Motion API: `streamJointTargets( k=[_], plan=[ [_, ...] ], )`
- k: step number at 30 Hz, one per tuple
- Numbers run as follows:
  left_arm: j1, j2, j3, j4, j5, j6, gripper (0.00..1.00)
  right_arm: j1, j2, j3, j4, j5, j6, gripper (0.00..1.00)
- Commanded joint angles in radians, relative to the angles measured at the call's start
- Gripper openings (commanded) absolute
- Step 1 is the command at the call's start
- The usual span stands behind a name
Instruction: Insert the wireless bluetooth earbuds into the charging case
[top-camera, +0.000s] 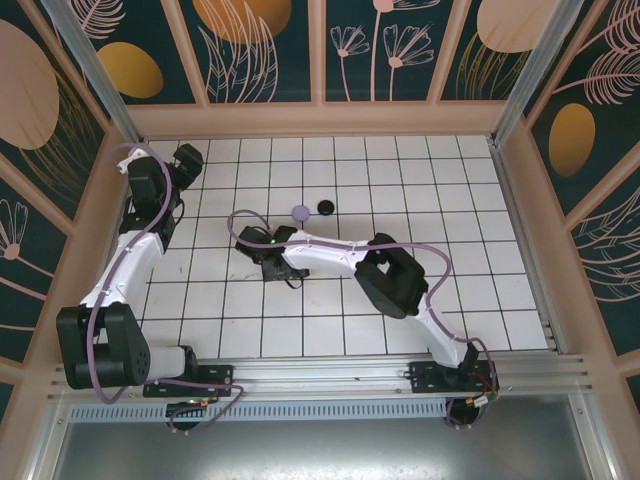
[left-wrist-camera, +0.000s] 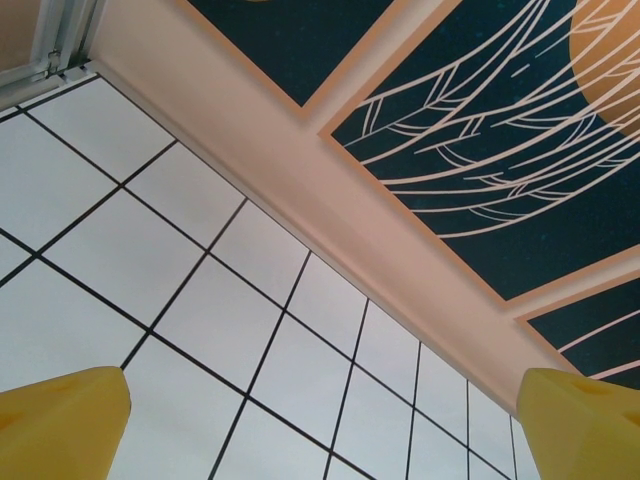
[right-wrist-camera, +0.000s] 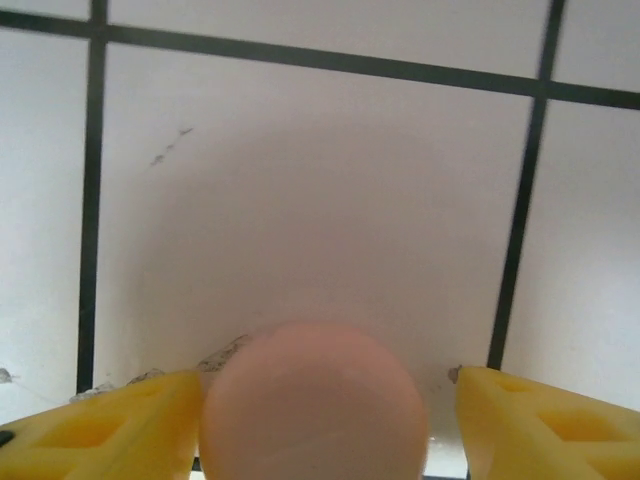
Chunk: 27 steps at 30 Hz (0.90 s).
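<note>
Inside the right gripper (right-wrist-camera: 328, 388) sits a pink case (right-wrist-camera: 312, 405) (blurred).

In the right wrist view, a pale pink rounded object (right-wrist-camera: 312, 405) lies between the fingers (right-wrist-camera: 110, 425). It is out of focus and cut off by the lower edge, so its type cannot be determined.

In the top view, the right gripper (top-camera: 280, 270) is masked by its own wrist. The purple disc (top-camera: 300, 212) and black disc (top-camera: 325, 207) are too small to identify.

In the left wrist view, the left gripper (left-wrist-camera: 325, 425) is cropped at the bottom edge.
</note>
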<state>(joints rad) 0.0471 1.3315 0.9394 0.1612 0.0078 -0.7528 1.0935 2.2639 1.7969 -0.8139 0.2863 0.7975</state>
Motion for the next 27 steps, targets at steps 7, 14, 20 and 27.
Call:
streamJointTargets(
  k=[7, 14, 20, 27],
  plan=[
    [0.007, -0.008, -0.017, 0.034, 0.018, 0.0, 0.99, -0.019, -0.121, 0.096, -0.061, 0.005, -0.04, 0.73],
    [0.007, -0.009, -0.013, 0.026, 0.008, 0.017, 0.99, -0.04, -0.092, 0.096, -0.093, -0.025, -0.054, 0.73],
    [0.006, -0.011, -0.01, 0.024, 0.011, 0.027, 0.99, -0.032, -0.049, 0.094, -0.101, -0.032, -0.096, 0.73],
    [0.006, -0.01, -0.007, 0.023, 0.019, 0.03, 0.99, -0.014, -0.005, 0.095, -0.091, -0.052, -0.131, 0.73]
  ],
)
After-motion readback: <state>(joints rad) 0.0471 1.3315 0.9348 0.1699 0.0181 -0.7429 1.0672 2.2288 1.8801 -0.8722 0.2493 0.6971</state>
